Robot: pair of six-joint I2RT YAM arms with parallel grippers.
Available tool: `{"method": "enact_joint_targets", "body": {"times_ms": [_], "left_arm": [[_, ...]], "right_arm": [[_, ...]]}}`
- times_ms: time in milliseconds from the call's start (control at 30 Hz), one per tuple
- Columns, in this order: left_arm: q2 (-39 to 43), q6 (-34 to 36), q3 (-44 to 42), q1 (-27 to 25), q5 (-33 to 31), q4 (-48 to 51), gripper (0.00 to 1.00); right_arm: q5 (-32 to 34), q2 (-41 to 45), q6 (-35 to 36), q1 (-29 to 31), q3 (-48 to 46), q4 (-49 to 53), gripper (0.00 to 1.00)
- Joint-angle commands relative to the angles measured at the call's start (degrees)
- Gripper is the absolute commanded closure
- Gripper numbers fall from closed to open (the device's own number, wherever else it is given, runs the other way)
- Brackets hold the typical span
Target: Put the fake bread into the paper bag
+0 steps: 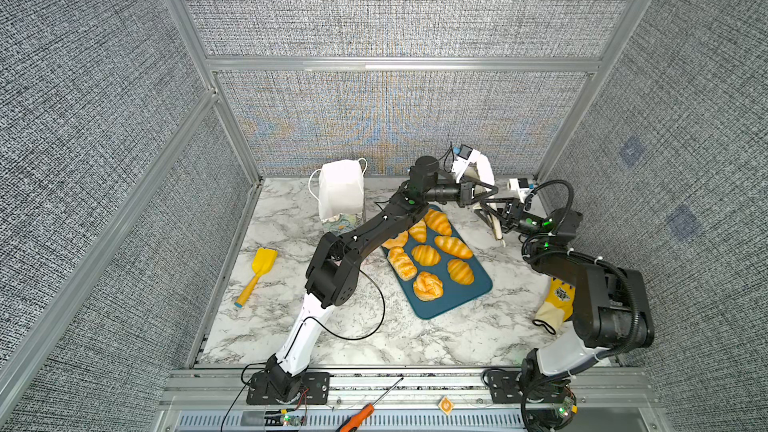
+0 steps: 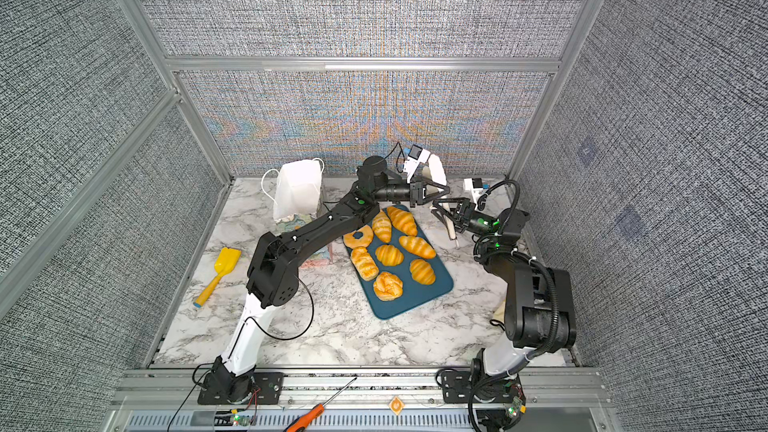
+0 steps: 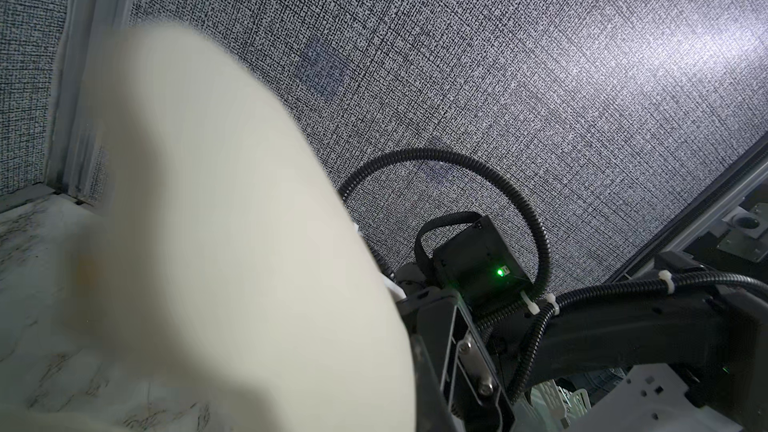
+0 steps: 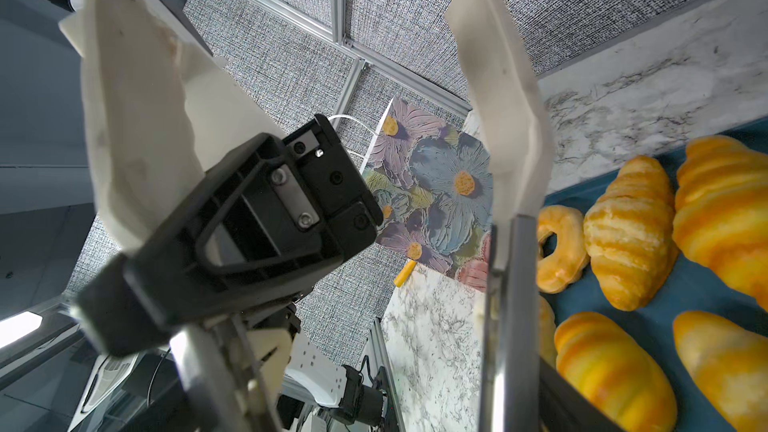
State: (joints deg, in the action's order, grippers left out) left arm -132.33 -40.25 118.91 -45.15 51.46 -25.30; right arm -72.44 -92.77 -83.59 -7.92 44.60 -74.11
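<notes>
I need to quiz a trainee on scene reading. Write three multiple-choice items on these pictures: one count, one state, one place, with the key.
1. How many glossy golden toy pastries lie on the teal rectangular tray? A five; B ten; C eight.
2. The floral paper gift bag is: A standing upright, unheld; B lying flat; C gripped by a hand.
3. The yellow plastic toy shovel lies: A on the tray; B on the marble table near its left edge; C in the bag.
Key: C, eight show on the tray; A, it stands alone; B, marble surrounds it.
</notes>
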Motion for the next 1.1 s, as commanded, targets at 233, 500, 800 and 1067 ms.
{"method": "enact_joint_targets", "body": {"times_ms": [233,500,800,1067], "left_arm": [[1.1,-1.6,-1.9,-1.0,0.9,-4.7,0.91],[3.3,-5.0,-7.1,-1.6,0.5,-11.1,0.91],[3.6,-7.9,-8.7,-1.9,0.9,-15.4,0.91],[2.5,-12.1,-8.8,-2.1,2.5,-20.7,0.92]], "right_arm": [[1.9,-0.2,-0.2,-0.4,1.2,-2.2,0.15],[2.1,-0.2,3.3,-1.0,3.7,1.7,0.14],[1.4,-0.2,4.9,-2.0,4.2,2.8,0.14],[1.0,-0.1,5.6,-2.3,5.2,3.7,0.14]]}}
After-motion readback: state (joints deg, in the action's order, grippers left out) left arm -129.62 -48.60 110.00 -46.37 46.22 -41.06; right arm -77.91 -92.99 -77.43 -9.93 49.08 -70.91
